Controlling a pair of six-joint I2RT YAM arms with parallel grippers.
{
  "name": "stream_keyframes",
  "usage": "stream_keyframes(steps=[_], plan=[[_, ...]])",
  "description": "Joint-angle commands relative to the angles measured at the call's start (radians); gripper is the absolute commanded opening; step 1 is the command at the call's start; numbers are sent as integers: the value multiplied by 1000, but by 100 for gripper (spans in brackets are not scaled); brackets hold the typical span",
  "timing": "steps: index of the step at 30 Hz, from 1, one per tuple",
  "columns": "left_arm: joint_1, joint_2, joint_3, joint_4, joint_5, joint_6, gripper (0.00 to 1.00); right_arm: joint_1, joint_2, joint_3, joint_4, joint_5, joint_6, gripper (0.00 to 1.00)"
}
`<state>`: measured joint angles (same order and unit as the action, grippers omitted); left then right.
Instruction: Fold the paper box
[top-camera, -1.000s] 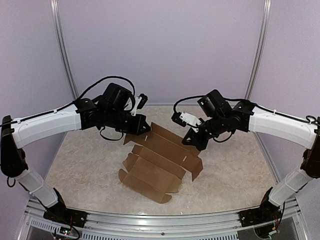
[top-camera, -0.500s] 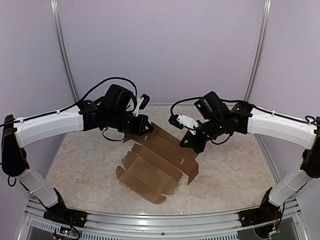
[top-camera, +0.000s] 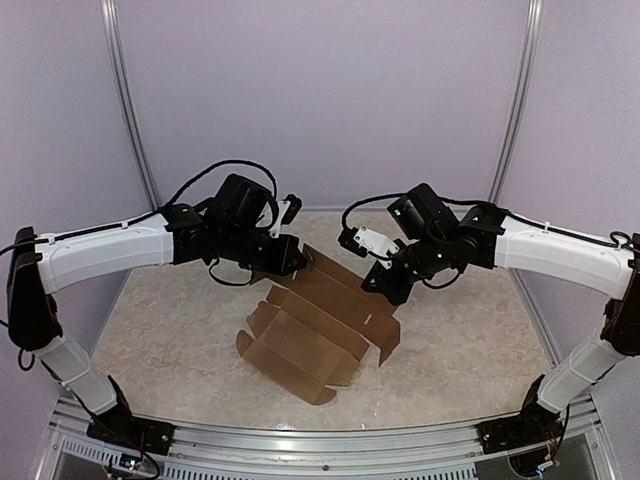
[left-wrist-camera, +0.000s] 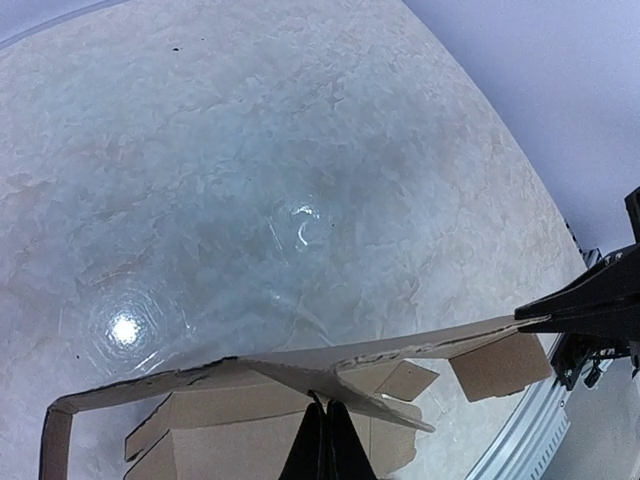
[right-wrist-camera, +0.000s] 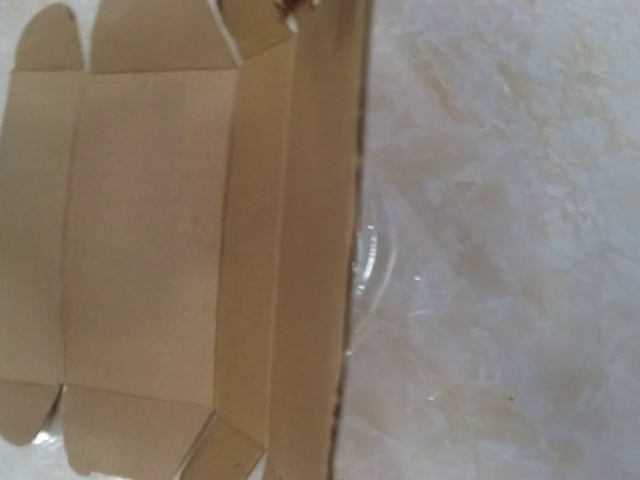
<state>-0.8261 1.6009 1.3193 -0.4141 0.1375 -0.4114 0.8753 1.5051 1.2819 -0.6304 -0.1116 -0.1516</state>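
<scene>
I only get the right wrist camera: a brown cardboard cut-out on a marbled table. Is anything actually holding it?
Observer: Yes. The left wrist view shows the left gripper pinched shut on an edge of the paper box.
Operator: And the other arm?
Observer: From above, the right gripper meets that same far edge further along. Seen from the left wrist, its tip looks closed on the card.
Operator: So is the sheet lying flat?
Observer: No. The held edge is lifted above the table, and the sheet slopes down to its near flaps.
</scene>
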Motion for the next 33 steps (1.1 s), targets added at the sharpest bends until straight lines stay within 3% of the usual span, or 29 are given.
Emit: stream_keyframes(steps=[1, 16, 24, 33], plan=[[1, -52, -51, -48, -50, 13, 0, 8, 5, 22, 4, 65, 2, 0], [-4, -129, -197, -71, -215, -42, 0, -125, 93, 12, -60, -114, 41, 0], [13, -19, -142, -69, -243, -37, 0, -166, 155, 14, -78, -272, 15, 0], [28, 94, -139, -80, -272, -44, 0, -200, 219, 18, -68, -290, 35, 0]])
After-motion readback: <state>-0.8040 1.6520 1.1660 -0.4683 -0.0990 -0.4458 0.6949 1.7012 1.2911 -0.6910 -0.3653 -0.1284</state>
